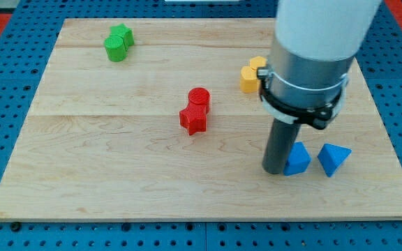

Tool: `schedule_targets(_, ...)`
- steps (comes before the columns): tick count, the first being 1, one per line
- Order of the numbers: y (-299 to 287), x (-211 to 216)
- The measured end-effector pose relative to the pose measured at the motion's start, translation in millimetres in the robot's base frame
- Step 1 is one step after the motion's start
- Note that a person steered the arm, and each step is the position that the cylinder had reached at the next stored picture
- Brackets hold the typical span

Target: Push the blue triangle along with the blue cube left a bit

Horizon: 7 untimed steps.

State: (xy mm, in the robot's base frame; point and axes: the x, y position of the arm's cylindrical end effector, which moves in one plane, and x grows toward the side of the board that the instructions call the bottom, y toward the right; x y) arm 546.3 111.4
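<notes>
Now my tip (275, 170) touches the blue cube (299, 160) — blue triangle (333, 159) beside.

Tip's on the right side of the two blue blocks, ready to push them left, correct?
Not right: in the camera view my tip stands at the left of the blue cube, against it, with the blue triangle further right. The rest holds: both blue blocks sit together.

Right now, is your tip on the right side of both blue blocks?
No: my tip sits left of the blue cube, with the blue triangle farther right.
</notes>
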Motion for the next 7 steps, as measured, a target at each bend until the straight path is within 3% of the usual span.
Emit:
schedule_targets(2, 33, 40)
schedule_targets(3, 128, 37)
schedule_targets(4, 157, 14)
schedule_targets(7, 106, 8)
